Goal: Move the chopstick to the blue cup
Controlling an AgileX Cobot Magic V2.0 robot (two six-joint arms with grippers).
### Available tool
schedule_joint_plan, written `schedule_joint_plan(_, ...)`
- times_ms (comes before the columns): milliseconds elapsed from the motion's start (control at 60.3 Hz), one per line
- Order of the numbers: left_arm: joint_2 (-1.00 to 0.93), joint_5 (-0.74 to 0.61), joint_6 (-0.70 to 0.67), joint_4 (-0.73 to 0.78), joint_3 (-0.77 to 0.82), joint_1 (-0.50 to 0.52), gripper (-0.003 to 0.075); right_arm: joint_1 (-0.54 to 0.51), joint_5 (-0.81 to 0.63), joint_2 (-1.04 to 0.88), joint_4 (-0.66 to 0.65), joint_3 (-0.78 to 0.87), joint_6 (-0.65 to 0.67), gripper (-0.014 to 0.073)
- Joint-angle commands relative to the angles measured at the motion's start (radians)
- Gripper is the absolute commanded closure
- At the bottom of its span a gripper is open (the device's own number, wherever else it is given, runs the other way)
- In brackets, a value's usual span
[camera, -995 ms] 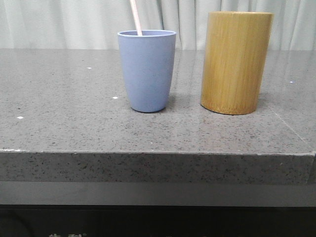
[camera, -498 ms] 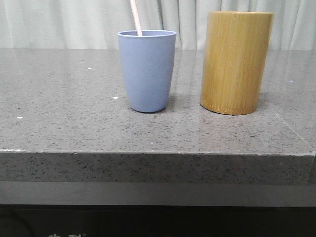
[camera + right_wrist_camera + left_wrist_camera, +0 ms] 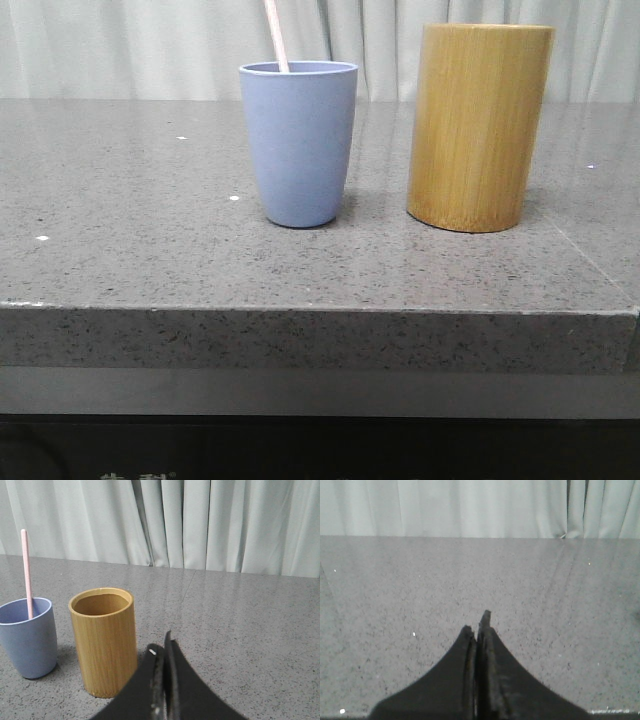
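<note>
The blue cup (image 3: pixel 298 140) stands upright on the grey stone table, left of the bamboo holder (image 3: pixel 478 125). A pale pink chopstick (image 3: pixel 275 35) stands in the blue cup, only its upper end showing. The right wrist view shows the blue cup (image 3: pixel 27 637), the chopstick (image 3: pixel 26 572) in it and the bamboo holder (image 3: pixel 104 640), whose visible inside looks empty. My right gripper (image 3: pixel 162 647) is shut and empty, low over the table beside the holder. My left gripper (image 3: pixel 476 625) is shut and empty over bare table. Neither gripper shows in the front view.
The grey speckled table (image 3: pixel 130 250) has its front edge near the camera. Pale curtains (image 3: pixel 200 520) hang behind the table's far edge.
</note>
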Motion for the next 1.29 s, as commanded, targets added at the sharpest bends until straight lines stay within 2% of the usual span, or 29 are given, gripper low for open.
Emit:
schedule_joint_plan(0,-0.023,-0.121,-0.009,-0.008,0.033,0.001,0.0739,-0.004,-0.085,0.009,0.004,-0.025,-0.006,0.0708)
schedule_joint_plan(348,-0.025,-0.409,-0.009,-0.015,0.249,0.001,0.0739,-0.004,-0.086,0.010,0.004,-0.025,-0.006,0.0708)
schedule_joint_plan(1277,-0.023,-0.394,-0.009,-0.015,0.247,0.001,0.0739,-0.004,-0.086,0.010,0.004,-0.025,-0.006,0.0708)
